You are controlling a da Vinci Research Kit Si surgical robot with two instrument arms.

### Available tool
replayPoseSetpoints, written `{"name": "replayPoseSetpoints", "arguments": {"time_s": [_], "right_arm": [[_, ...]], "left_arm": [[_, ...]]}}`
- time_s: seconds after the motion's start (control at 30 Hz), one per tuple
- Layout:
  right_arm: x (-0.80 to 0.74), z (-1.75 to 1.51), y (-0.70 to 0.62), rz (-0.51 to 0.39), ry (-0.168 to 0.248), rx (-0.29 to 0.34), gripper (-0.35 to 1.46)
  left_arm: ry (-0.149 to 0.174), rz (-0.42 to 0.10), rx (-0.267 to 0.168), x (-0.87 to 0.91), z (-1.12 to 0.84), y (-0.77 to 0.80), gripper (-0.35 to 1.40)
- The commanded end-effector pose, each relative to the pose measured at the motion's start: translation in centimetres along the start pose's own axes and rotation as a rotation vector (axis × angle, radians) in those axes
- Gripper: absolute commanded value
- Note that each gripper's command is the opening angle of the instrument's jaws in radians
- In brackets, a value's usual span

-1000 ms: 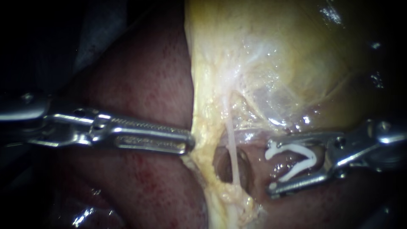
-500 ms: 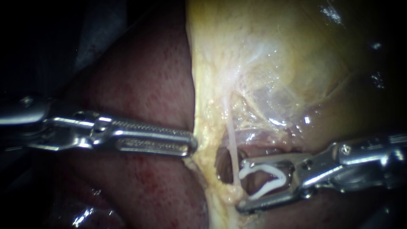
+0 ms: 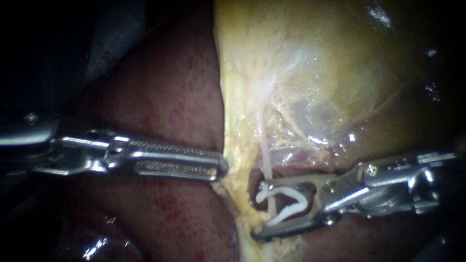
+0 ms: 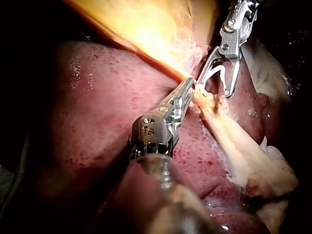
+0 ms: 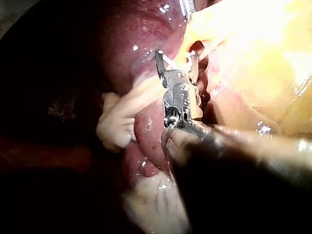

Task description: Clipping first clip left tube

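In the endoscope view the left tool (image 3: 221, 167) comes in across the dark red liver (image 3: 165, 97). Its jaws lie clenched together, their tip gripping the edge of the yellow fatty tissue (image 3: 233, 155) below the gallbladder (image 3: 315, 73). A thin pale tube (image 3: 265, 157) runs down from the gallbladder across a dark window in that tissue. The right tool (image 3: 259, 211) reaches in with its jaws spread wide, grasping an open white clip (image 3: 305, 204) seated between them. Both clip legs lie in front of the tube, so the tube passes behind the clip's open mouth.

In the left wrist view the left tool (image 4: 191, 87) has its closed jaws buried at the tip in the fatty tissue (image 4: 214, 105), with liver (image 4: 97, 112) beside it. Just ahead, the right tool (image 4: 216, 90) holds the clip (image 4: 214, 73) against the same strand; the tube itself cannot be made out.

In the right wrist view the right tool (image 5: 175, 56) points at the tissue window, its jaws apart. The clip (image 5: 168, 59) shows white between them, and the gallbladder (image 5: 263, 48) lies bright beside the tool.
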Motion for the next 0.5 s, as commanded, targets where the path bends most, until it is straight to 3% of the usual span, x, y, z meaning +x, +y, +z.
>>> {"name": "replayPoseSetpoints", "arguments": {"time_s": [0.03, 0.5], "right_arm": [[0.00, 0.02, 0.01, -0.001, 0.000, -0.001, 0.56], [0.04, 0.23, 0.06, -0.003, -0.005, 0.002, 0.57]], "left_arm": [[0.001, 0.000, 0.003, 0.00, 0.00, 0.00, -0.11], [0.001, 0.001, 0.002, 0.01, 0.01, -0.02, -0.11]]}}
